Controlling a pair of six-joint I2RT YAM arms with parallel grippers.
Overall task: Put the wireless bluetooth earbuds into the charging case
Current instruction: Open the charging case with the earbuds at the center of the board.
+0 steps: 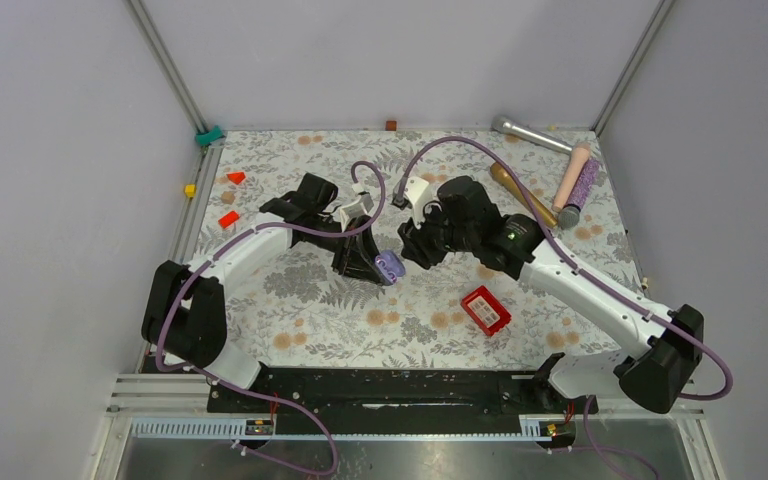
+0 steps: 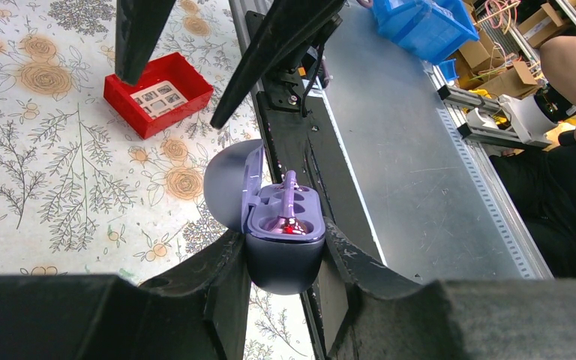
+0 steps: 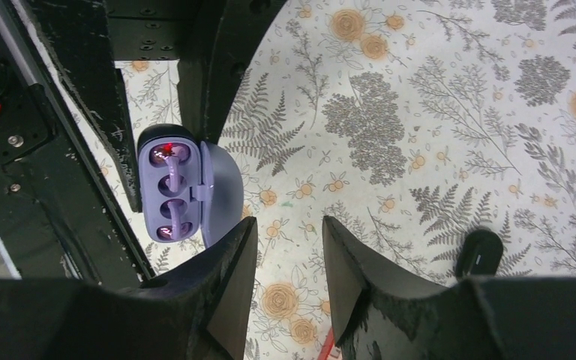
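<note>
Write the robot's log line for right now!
left gripper: holds purple case, lid open | right gripper: open, empty | purple earbuds: in case

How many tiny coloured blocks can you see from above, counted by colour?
red blocks: 2
yellow block: 1
teal block: 1
brown block: 1
Total: 5

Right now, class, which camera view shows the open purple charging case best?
The right wrist view: it looks straight into the charging case, its wells and lid visible. The left wrist view shows it at a slant, clamped in the left gripper. The top view shows only a purple speck.
</note>
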